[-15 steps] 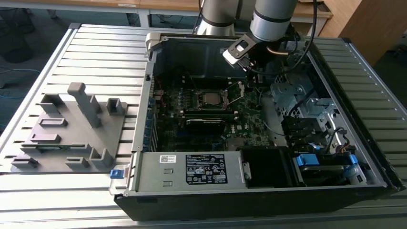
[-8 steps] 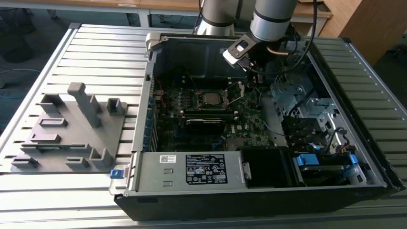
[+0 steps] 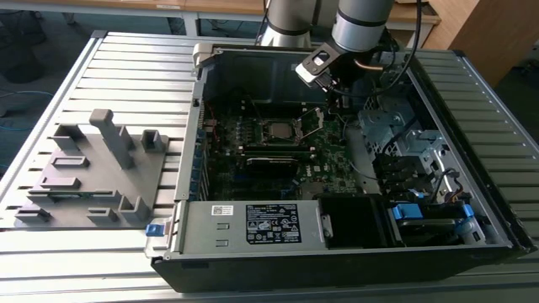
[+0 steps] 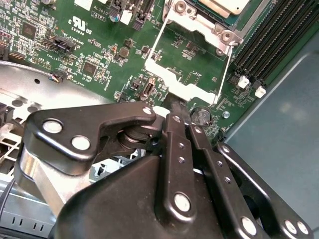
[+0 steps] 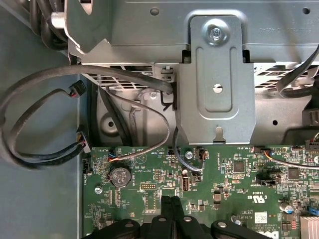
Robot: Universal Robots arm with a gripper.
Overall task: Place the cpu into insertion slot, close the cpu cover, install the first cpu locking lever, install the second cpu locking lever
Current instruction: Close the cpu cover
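- An opened computer case (image 3: 337, 274) is seen lying on a slatted metal surface (image 3: 126, 69), with a grey moulded fixture block (image 3: 93, 170) set beside it toward the exterior view's left.
- The arm is reached down into the case, and the claw (image 3: 335, 95) is held low over the motherboard (image 3: 252, 173), on the side of the socket toward the exterior view's right.
- The cpu (image 3: 278, 130) is seen seated in the insertion slot (image 4: 199, 20), its silvery face turned up; a corner of it (image 4: 219, 5) is caught in the second wrist view.
- The cpu cover (image 4: 172, 79) is not closed: it is swung up off the slot and tilted toward the claw, and green board is visible through its square cut-out.
- In both wrist views the claw (image 4: 182, 119) (image 5: 172, 199) is shown shut, its two black fingers (image 5: 167, 211) pressed side by side with nothing seen between them.
- The fingertips are placed just beside the free edge of the cover; whether that edge is touched cannot be told.
- A round coin cell (image 5: 119, 175) is mounted on the board near the fingertips.
- Long black memory slots (image 4: 274, 35) are run alongside the socket.
- Black cables (image 5: 40, 99) are looped past a grey metal bracket (image 5: 217, 84) beyond the board's edge.
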